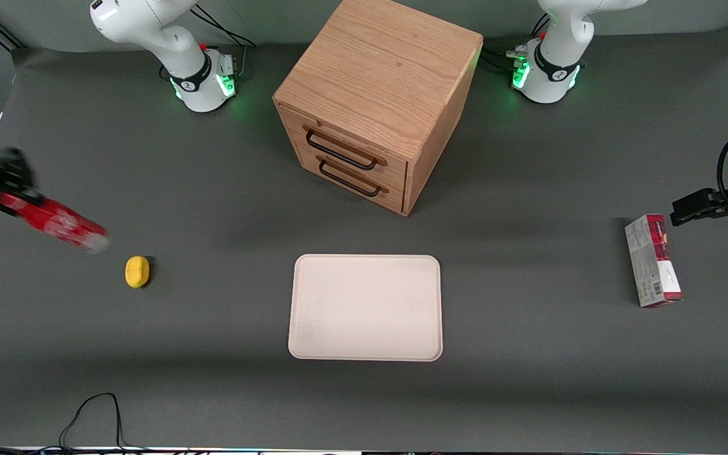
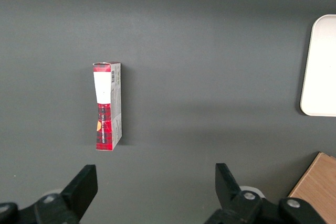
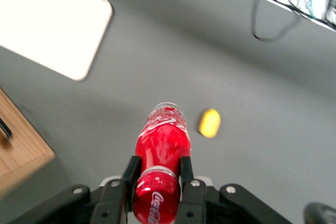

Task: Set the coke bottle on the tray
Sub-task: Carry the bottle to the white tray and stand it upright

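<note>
The hand (image 3: 156,181) is clamped on the coke bottle (image 3: 160,156), held above the surface at the working arm's end, so carrying it to the bare tray (image 1: 365,308) remains.

The bottle (image 3: 160,153) is glossy red plastic, gripped by the matt black jaws of the gripper (image 3: 157,179), high over the working arm's end of the worktop. The worktop (image 1: 528,354) is matt dark grey. The tray (image 1: 365,308) looks smooth, matt cream. The cabinet (image 1: 383,76) is grained wood with dark metal handles. The carton (image 1: 653,260) is printed cardboard.
</note>
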### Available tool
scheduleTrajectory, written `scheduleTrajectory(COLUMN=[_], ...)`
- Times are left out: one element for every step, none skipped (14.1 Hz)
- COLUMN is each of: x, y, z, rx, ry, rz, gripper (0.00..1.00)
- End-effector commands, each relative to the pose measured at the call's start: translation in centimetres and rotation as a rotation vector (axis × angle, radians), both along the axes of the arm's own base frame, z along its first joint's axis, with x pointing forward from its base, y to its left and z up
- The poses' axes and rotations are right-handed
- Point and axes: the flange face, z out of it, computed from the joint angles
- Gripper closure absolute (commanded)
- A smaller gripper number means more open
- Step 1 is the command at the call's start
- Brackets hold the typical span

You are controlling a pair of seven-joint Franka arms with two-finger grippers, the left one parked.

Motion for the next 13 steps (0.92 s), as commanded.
scheduleTrajectory(x=[2.1, 2.6, 2.7, 2.5, 1.8, 1.6, 2.1, 2.5, 3.0, 3.9, 5.0, 5.9, 6.9], y=[10.2, 13.9, 17.2, 20.3, 23.0, 24.3, 24.6, 24.9, 25.6, 26.1, 26.6, 27.0, 27.1], z=[-2.0, -3.4, -5.0, -6.0, -6.5, -6.7, -7.6, -8.3, -9.5, -11.5, -13.6, -16.0, -18.4], rx=[0.002, 0.007, 0.011, 0.029, 0.048, 0.057, 0.052, 0.053, 0.055, 0.049, 0.046, 0.041, 0.034], ry=[0.008, 0.011, 0.021, 0.023, 0.023, 0.007, 0.001, -0.009, -0.014, -0.022, -0.035, -0.040, -0.044], rz=[-0.070, -0.089, -0.111, -0.138, -0.144, -0.139, -0.129, -0.125, -0.107, -0.082, -0.068, -0.060, -0.059], gripper=[0.87, 0.87, 0.88, 0.88, 0.88, 0.88, 0.88, 0.88, 0.88, 0.88, 0.88, 0.88, 0.88])
